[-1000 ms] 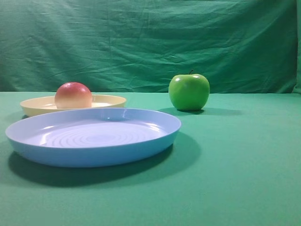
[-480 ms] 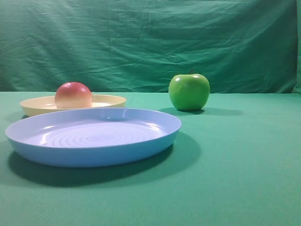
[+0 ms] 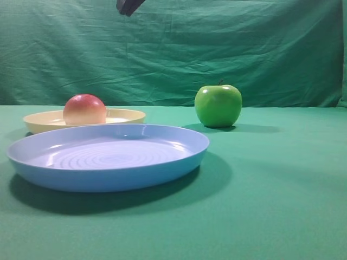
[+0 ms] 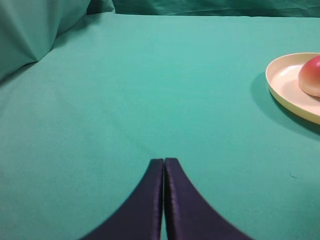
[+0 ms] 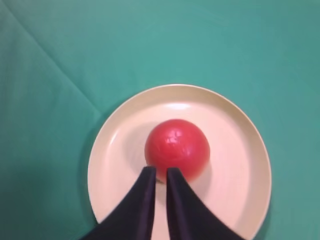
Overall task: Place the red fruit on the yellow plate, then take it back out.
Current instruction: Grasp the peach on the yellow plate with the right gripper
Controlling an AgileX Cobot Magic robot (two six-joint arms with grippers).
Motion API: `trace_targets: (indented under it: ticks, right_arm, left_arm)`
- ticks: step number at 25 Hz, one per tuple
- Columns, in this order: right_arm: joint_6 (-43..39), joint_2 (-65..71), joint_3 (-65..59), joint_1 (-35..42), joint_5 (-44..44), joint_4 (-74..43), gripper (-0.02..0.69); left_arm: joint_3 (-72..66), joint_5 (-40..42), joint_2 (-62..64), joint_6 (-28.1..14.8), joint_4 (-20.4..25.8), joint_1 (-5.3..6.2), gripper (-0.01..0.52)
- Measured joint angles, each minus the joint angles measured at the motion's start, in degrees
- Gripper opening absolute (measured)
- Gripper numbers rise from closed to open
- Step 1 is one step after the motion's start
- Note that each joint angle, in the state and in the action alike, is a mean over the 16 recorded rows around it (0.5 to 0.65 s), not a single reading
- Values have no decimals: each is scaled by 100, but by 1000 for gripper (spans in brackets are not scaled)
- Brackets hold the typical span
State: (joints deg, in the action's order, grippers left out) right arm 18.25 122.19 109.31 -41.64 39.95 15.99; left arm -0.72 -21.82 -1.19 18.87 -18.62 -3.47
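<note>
One green cloth (image 3: 271, 206) covers table and backdrop; left gripper (image 4: 164, 162) closed, right gripper (image 5: 160, 172) slightly parted, both empty.

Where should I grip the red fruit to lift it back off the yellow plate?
Come straight down from above and close across its widest middle. The red fruit is smooth and round, with no stem or handle, and sits near the centre of the yellow plate, whose low rim would hinder a flat side approach. The right gripper hangs above it, jaws slightly parted.
</note>
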Motion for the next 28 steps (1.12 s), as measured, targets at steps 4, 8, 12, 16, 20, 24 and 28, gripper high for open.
trace_targets:
  ticks: [4, 8, 12, 16, 20, 24, 28]
  right_arm:
    - [182, 559, 488, -57, -69, 5, 392]
    - [307, 964, 718, -90, -244, -13, 546]
    - [383, 1261, 778, -96, -474, -45, 644]
    - [409, 1495, 781, -96, -675, -92, 667]
    - [422, 1666, 782, -96, -818, -143, 639]
    - [428, 1781, 783, -96, -887, -186, 550]
    - [434, 1807, 784, -96, -814, -225, 438]
  left_arm:
    - [0, 0, 0, 0, 0, 0, 0]
    - [0, 0, 0, 0, 0, 0, 0]
    - [0, 0, 0, 0, 0, 0, 0]
    - [0, 0, 0, 0, 0, 0, 0]
    - [0, 0, 0, 0, 0, 0, 0]
    - [0, 0, 0, 0, 0, 0, 0]
    - [0, 0, 0, 0, 0, 0, 0]
